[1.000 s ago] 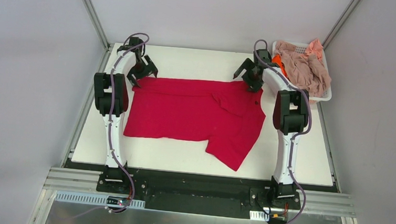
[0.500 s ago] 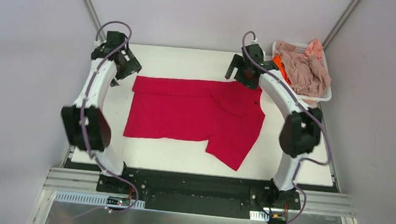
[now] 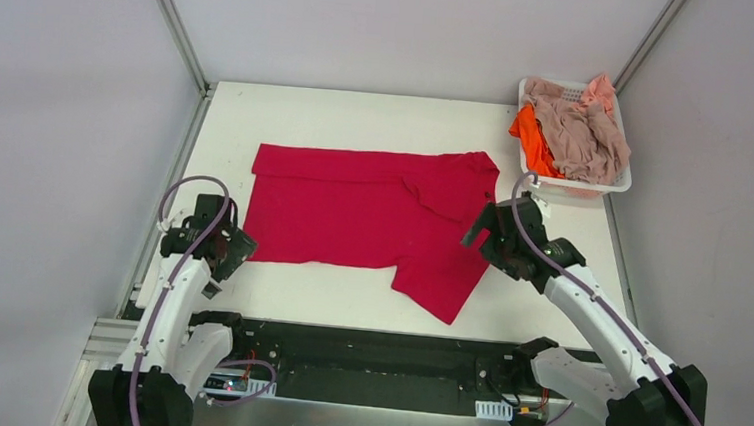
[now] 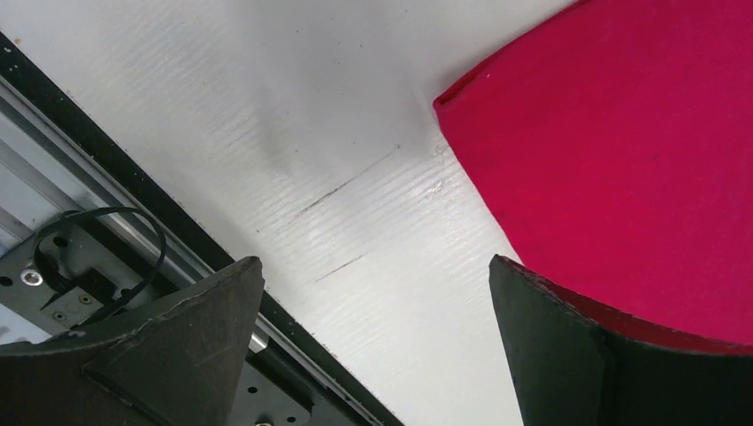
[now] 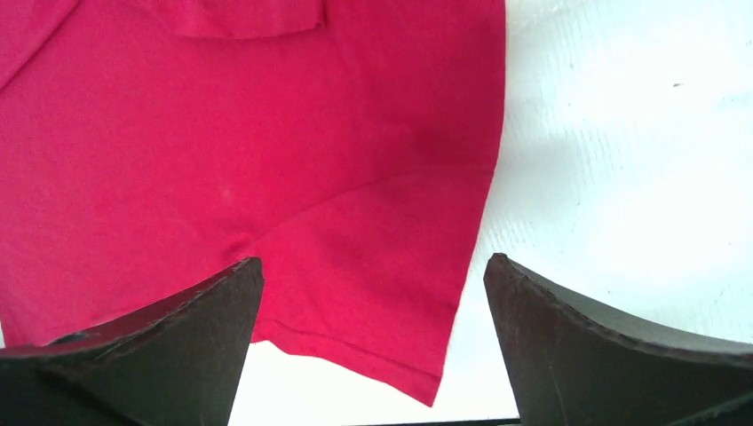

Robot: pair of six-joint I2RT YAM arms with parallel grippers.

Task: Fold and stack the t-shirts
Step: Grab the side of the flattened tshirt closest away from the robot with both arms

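A crimson red t-shirt (image 3: 368, 212) lies spread on the white table, its far edge folded over and one sleeve pointing to the near right. My left gripper (image 3: 222, 252) is open and empty just left of the shirt's near-left corner (image 4: 622, 133). My right gripper (image 3: 486, 243) is open and empty above the shirt's right side by the sleeve (image 5: 373, 266). An orange t-shirt (image 3: 531, 142) and pinkish-beige t-shirts (image 3: 579, 127) are heaped in the basket.
A white plastic basket (image 3: 611, 184) stands at the table's far right corner. The bare white table (image 3: 360, 117) runs behind the shirt. A black metal rail (image 4: 107, 240) borders the table's near-left edge.
Both arms have pulled back from the shirt's far edge to its near side. The left gripper is now at the near-left corner, the right at the sleeve. The shirt has not moved.
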